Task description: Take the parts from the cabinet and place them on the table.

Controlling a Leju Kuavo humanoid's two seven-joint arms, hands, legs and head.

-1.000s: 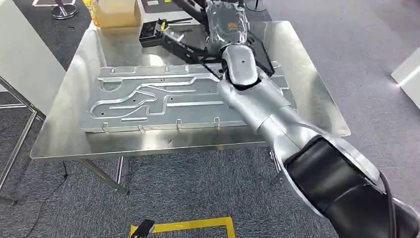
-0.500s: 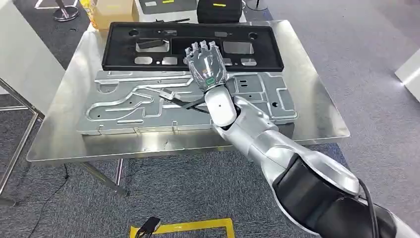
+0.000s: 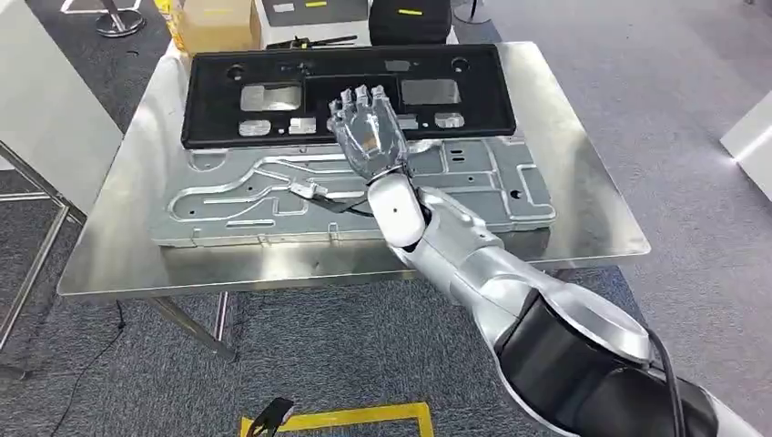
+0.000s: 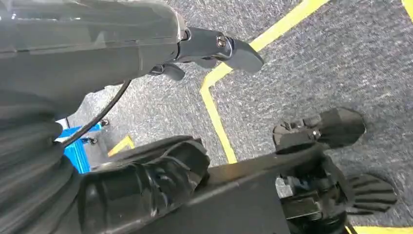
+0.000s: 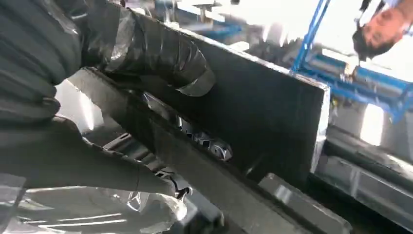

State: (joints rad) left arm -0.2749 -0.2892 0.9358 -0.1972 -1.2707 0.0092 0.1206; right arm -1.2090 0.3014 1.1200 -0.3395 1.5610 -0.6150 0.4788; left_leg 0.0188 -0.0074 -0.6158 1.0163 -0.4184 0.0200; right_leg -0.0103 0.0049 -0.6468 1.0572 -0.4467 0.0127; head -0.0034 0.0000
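You have two parts at the steel table [image 3: 583, 228]: one black plastic frame panel [image 3: 346, 73] held above the far side, and one stamped grey metal plate [image 3: 237, 196] lying flat on the table just in front. Your right hand [image 3: 367, 132] holds the black panel by its near edge, fingers closed on it. The left hand [image 4: 146, 180] hangs over carpet with fingers open, empty. Bare tabletop remains along the near and right edges.
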